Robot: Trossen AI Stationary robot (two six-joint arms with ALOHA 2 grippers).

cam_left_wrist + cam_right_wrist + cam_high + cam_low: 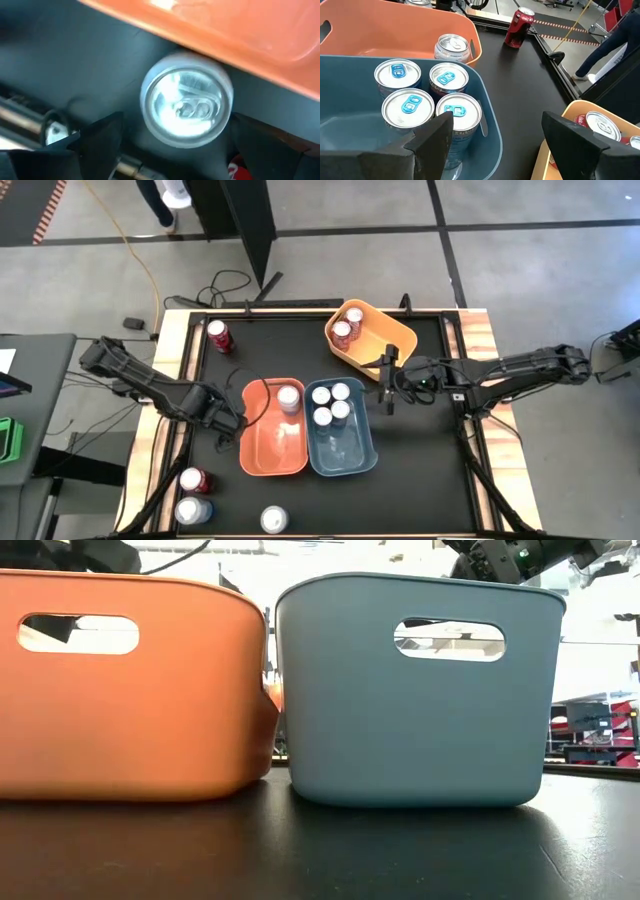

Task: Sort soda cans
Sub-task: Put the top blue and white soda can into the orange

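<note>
1. Sorting was partly done. The blue bin (342,445) held four cans with blue tabs (427,92), standing close together at its far end. The orange bin (272,442) beside it held one silver-topped can (288,397). The yellow bin (372,332), set askew near the table's far edge, held two red cans (347,323).

2. Five cans were left outside the bins: one under the left gripper, a red can (219,335) standing alone near the far left corner, and three at the near left edge — a red one (193,480), a bluish one (192,511) and a silver one (274,520).

3. The left gripper (228,419) hovered above the table just beside the orange bin's left wall. Its wrist view showed a silver can top (186,100) between its spread fingers, close against the orange wall. The fingers stood apart on either side of it and did not seem to be clamping it, though that blurred view left it uncertain what kind of can this was.

4. The right gripper (388,385) hovered between the blue bin and the yellow bin, fingers wide apart and empty.

5. Around the work, cables trailed on the grey floor beyond the table, and a person's legs (600,47) showed to one side. The orange bin's wall crowded the left gripper's can — the tightest spot — and the near-edge cans stood close to the table's lip.
</note>
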